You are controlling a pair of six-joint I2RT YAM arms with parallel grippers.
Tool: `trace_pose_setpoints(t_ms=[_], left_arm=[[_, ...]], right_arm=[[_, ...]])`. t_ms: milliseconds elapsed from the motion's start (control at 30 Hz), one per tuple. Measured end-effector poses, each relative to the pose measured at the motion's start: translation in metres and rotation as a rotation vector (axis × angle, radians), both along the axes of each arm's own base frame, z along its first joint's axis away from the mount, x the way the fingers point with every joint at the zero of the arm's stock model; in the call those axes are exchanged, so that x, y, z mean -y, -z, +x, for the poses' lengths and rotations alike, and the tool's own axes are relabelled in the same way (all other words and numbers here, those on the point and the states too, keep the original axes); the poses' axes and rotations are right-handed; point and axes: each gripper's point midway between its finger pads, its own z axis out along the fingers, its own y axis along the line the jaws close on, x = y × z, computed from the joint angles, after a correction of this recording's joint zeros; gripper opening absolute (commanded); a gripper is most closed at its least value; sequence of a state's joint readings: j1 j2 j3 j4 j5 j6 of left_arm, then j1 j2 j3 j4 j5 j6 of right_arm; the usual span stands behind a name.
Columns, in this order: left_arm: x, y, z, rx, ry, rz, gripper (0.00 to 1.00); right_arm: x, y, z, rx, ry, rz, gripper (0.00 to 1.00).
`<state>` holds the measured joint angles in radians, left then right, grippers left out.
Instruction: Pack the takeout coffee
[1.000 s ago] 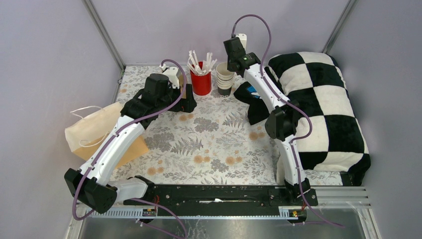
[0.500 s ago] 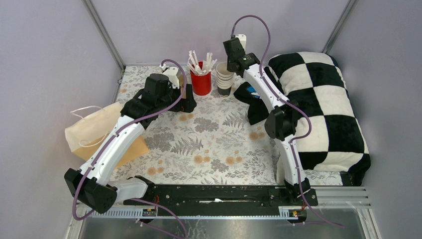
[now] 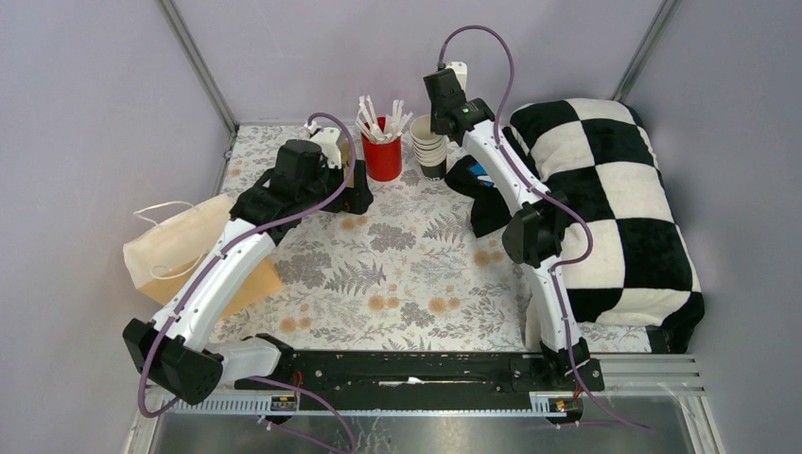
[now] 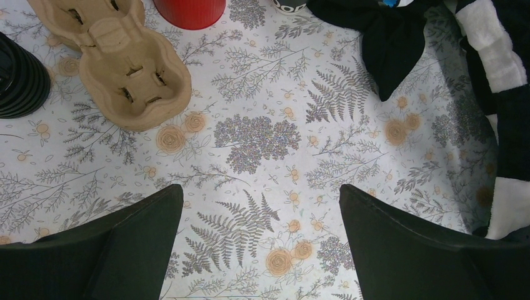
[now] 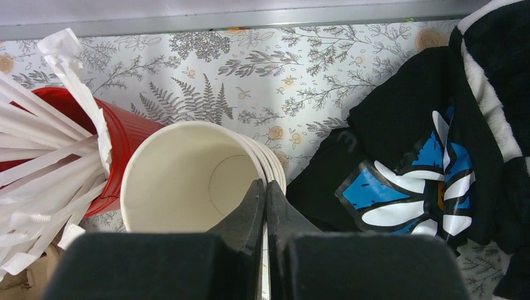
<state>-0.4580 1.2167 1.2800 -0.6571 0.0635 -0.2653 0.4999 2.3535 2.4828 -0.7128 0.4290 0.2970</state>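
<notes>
My right gripper is shut on the rim of the top lidless cream cup. One finger is inside the cup and the other outside. That cup tops a stack at the back of the table. My left gripper hangs open over bare tablecloth, holding nothing. A brown cardboard cup carrier lies just beyond it. A black ribbed round thing is cut off at the left edge of the left wrist view. I cannot tell whether it is the takeout coffee.
A red cup of white sticks stands left of the stack. A black cloth with a blue flower lies to its right, against a checkered pillow. A paper bag lies at the left.
The right gripper's jaws have closed onto the top cup's rim. The left arm has not moved.
</notes>
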Motion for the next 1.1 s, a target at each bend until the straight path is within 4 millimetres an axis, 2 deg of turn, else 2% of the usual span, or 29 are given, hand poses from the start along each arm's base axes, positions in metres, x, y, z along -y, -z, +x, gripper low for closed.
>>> trace_pose_setpoints(t_ms=[300,533,667,867,1000,1100], left_arm=[[0.001,0.005,0.002,-0.01,0.004,0.011,0.99],[0.0,0.005,0.002,-0.008,0.007,0.016,0.99],[0.0,0.005,0.002,-0.007,0.009,0.017,0.99],[0.0,0.005,0.002,-0.004,0.012,0.022,0.99],[0.0,0.005,0.002,-0.003,0.013,0.023,0.99],[0.0,0.005,0.002,-0.002,0.015,0.025,0.99]], right_arm=[[-0.009,-0.008,-0.004,0.017,-0.022,0.015,0.0],[-0.008,-0.027,-0.009,0.047,-0.007,0.067,0.0],[-0.003,-0.037,-0.011,0.061,0.01,0.092,0.0],[0.013,-0.034,-0.016,0.04,0.048,0.108,0.0],[0.017,-0.034,-0.015,0.036,0.055,0.114,0.0],[0.019,-0.041,-0.014,0.045,0.057,0.12,0.0]])
